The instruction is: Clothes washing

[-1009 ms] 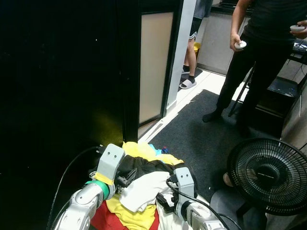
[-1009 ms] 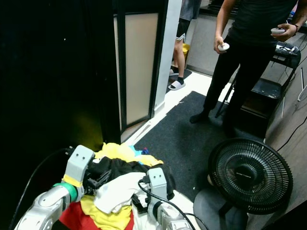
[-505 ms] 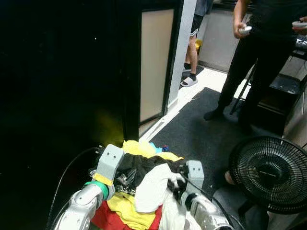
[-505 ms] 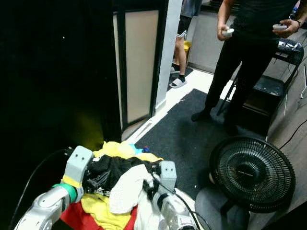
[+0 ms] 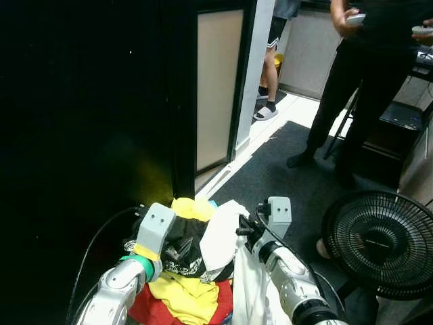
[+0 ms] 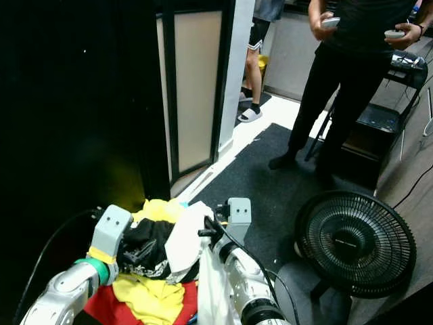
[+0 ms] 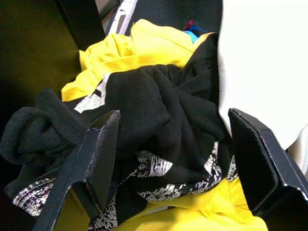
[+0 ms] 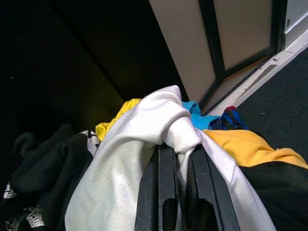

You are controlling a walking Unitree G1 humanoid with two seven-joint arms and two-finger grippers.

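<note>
A heap of clothes lies low in front of me: a yellow garment (image 5: 184,298), a red one (image 5: 145,308), and a black garment with white print (image 7: 159,110). My right gripper (image 8: 178,161) is shut on a white garment (image 5: 220,237), holding it lifted above the heap with cloth hanging below it. My left gripper (image 7: 173,159) stands open over the black garment, its fingers (image 7: 98,154) on either side of the bunched cloth. A blue and a yellow piece (image 8: 240,142) lie beyond the white cloth.
A dark cabinet and a tall framed panel (image 5: 218,88) stand ahead on the left. A black floor fan (image 5: 379,244) stands on the right on a dark mat (image 5: 277,179). A person in black (image 5: 369,81) holds controllers; another person's legs (image 5: 269,74) are in the doorway.
My right gripper has risen and moved forward with the white garment, pulling it up off the heap. The left gripper has stayed over the black garment.
</note>
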